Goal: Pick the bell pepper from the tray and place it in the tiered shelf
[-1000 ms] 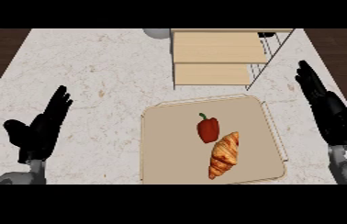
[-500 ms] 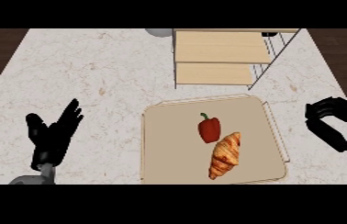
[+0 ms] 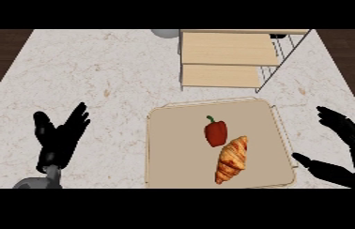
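**Pepper on the tray, both hands apart from it**

A red bell pepper (image 3: pixel 215 132) with a green stem lies near the middle of a beige tray (image 3: pixel 173 153) on the pale marbled counter (image 3: pixel 97 78). A croissant (image 3: pixel 231 159) lies just beside it, toward the tray's near right corner, its upper end close to the pepper's lower edge. Beyond the tray stands the tiered shelf (image 3: pixel 229 59), with two light wooden boards and a wire frame on its right side.

The left hand (image 3: pixel 61 138) shows at the lower left over the counter, fingers straight and spread, well apart from the tray. The right hand (image 3: pixel 340 127) sits at the right edge just beside the tray, fingers and thumb parted wide, holding nothing.
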`<state>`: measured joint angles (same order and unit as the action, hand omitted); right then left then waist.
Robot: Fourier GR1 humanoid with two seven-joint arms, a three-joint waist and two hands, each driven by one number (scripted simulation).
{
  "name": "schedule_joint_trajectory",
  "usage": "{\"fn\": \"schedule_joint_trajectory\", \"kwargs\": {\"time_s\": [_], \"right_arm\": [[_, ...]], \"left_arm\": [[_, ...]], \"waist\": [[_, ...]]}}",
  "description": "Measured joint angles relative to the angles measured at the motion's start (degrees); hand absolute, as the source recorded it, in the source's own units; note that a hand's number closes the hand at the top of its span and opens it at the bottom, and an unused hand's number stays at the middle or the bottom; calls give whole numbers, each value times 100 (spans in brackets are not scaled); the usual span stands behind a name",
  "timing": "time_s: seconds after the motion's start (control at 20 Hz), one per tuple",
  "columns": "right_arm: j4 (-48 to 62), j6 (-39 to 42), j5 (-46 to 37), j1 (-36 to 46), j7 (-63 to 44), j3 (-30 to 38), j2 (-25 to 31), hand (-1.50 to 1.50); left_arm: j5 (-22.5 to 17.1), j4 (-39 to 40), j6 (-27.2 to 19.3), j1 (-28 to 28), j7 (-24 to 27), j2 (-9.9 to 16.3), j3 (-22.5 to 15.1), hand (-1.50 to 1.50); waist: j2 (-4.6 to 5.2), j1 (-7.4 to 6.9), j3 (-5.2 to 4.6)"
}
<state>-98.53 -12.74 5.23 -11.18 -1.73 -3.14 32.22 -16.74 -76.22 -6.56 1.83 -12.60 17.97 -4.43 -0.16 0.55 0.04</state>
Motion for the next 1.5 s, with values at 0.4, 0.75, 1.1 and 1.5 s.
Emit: {"fn": "schedule_joint_trajectory", "kwargs": {"time_s": [0.4,0.75,1.1,1.5], "right_arm": [[-1689,613,-106,59,-1914,-413,578,-150],[-2040,397,-1114,1269,-4341,-1266,358,-150],[-1458,448,-2334,2515,-5823,-2123,-358,-150],[-392,772,-2814,3255,-6171,-2512,-1195,-150]], "left_arm": [[75,-92,9,8,-166,-74,-2,0],[125,15,82,119,-168,-129,49,0],[311,-77,-29,98,-175,-279,-28,0],[229,-122,195,-29,-149,-214,135,0]], "waist": [[4,-38,-11],[20,-117,-14],[14,-138,-8],[14,-125,-4]]}}
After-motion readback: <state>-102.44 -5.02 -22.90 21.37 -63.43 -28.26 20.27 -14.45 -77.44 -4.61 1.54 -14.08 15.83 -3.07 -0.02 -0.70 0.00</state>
